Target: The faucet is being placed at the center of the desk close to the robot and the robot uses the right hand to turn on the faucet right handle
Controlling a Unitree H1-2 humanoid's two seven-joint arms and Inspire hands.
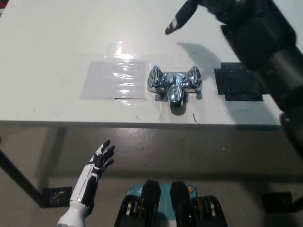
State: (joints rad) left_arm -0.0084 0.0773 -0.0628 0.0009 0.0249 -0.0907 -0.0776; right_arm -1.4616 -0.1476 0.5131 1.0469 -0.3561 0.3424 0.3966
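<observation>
Head view showed the chrome faucet point(173, 87) at the middle of the white desk point(57, 38), near the front edge, spout toward 6 o'clock; its right handle point(194, 76) stood at the 3 o'clock end of the body with nothing touching it, the left handle point(155, 77) at the 9 o'clock end; a clear taped sheet point(113, 79) lay just beside the faucet at 9 o'clock, a black tape patch point(239, 84) at 3 o'clock; the black right hand point(199, 8) hung above the desk at 12 to 1 o'clock, well apart from the faucet, partly cut by the top edge, so I could not tell whether it was spread or closed; the white left hand point(100, 158) rested at 7 o'clock, off the desk, fingers spread and empty.
</observation>
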